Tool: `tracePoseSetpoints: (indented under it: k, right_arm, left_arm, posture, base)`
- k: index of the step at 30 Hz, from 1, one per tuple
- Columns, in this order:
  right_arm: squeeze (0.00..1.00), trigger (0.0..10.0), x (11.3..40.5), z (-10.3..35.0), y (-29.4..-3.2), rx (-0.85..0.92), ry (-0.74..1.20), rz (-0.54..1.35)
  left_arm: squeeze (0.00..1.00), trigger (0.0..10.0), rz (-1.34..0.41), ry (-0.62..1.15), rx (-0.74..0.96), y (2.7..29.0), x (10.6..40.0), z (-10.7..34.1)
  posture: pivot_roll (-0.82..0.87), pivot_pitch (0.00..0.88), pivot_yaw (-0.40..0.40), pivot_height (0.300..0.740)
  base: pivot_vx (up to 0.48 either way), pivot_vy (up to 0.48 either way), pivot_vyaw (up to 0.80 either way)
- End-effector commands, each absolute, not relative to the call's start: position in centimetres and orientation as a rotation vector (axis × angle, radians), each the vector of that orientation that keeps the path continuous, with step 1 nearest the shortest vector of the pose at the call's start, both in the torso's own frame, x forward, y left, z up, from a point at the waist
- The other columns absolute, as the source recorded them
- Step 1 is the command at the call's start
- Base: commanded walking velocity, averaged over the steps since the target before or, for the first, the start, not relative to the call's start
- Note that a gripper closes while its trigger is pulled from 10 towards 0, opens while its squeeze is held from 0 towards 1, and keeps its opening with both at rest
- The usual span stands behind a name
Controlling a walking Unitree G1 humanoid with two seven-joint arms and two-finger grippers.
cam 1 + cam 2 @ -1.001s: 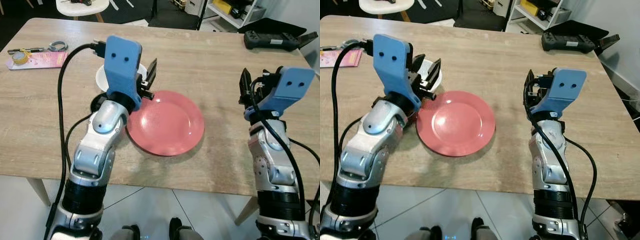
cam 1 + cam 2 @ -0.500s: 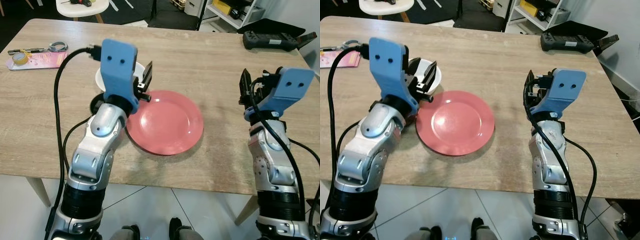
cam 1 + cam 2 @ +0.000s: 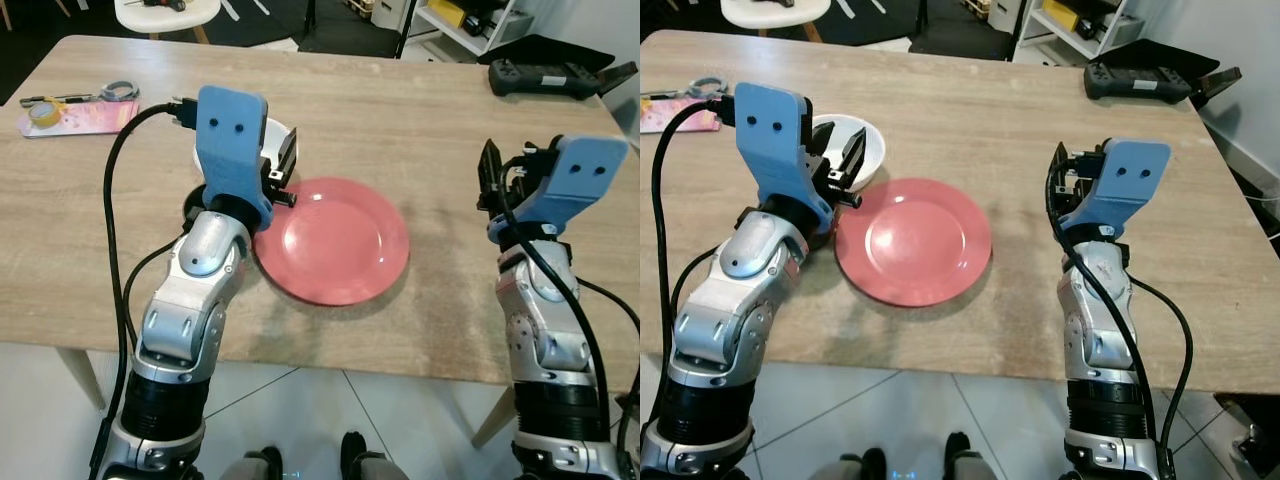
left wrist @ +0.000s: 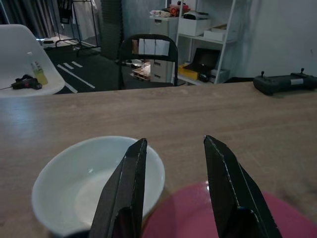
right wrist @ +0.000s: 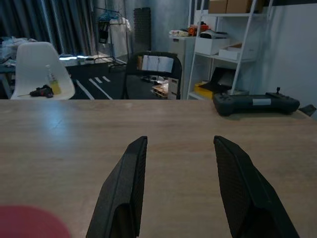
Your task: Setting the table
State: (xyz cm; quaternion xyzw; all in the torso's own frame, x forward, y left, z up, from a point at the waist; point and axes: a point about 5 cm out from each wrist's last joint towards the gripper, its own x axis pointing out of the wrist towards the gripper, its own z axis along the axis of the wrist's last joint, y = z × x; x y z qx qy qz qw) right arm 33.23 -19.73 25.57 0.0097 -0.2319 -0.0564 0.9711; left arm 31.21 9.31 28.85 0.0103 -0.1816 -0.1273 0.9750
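A wooden table (image 3: 420, 130) stood before the robot, seen from its head camera. A pink plate (image 3: 333, 240) lay flat near the table's near edge, a little left of the middle. A white bowl (image 3: 862, 150) sat just beyond the plate's left rim, very close to it or touching.

The left gripper (image 4: 174, 186) hung over the near right side of the bowl, its two black fingers spread apart and holding nothing; the bowl's rim lay close under one finger (image 4: 125, 193). Over the last second this arm had swung leftward, from above the plate's far-left rim toward the bowl, while plate and bowl kept their places. That suggested the plate was already set and the bowl was the next thing to be taken, perhaps to go on the plate.

The right gripper (image 5: 181, 191) was raised upright over the right side of the table, unmoved, fingers apart and empty.

Toward the far left corner lay a pink card (image 3: 70, 117) with a roll of tape (image 3: 43, 113). A black controller (image 3: 548, 77) rested at the far right corner
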Motion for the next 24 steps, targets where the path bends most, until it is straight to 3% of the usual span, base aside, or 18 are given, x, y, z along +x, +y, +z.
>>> tracePoseSetpoints:
  k: [1, 24]
  right_arm:
    - [0.0, 10.0, 33.05, 24.89, -20.39, 0.016, -0.453, -0.137]
    - [0.0, 10.0, 32.98, 24.8, -20.48, 0.013, -0.453, -0.143]
  left_arm:
    - [0.0, 10.0, -0.257, -0.35, 0.02, 9.24, 31.13, 28.3]
    - [0.0, 10.0, -0.264, -0.354, 0.022, 9.1, 31.13, 28.34]
  posture:
    - [0.03, 0.164, 0.041, 0.74]
    - [0.02, 0.163, 0.048, 0.74]
  base:
    - [-0.382, 0.0, 0.0]
    - [-0.347, 0.0, 0.0]
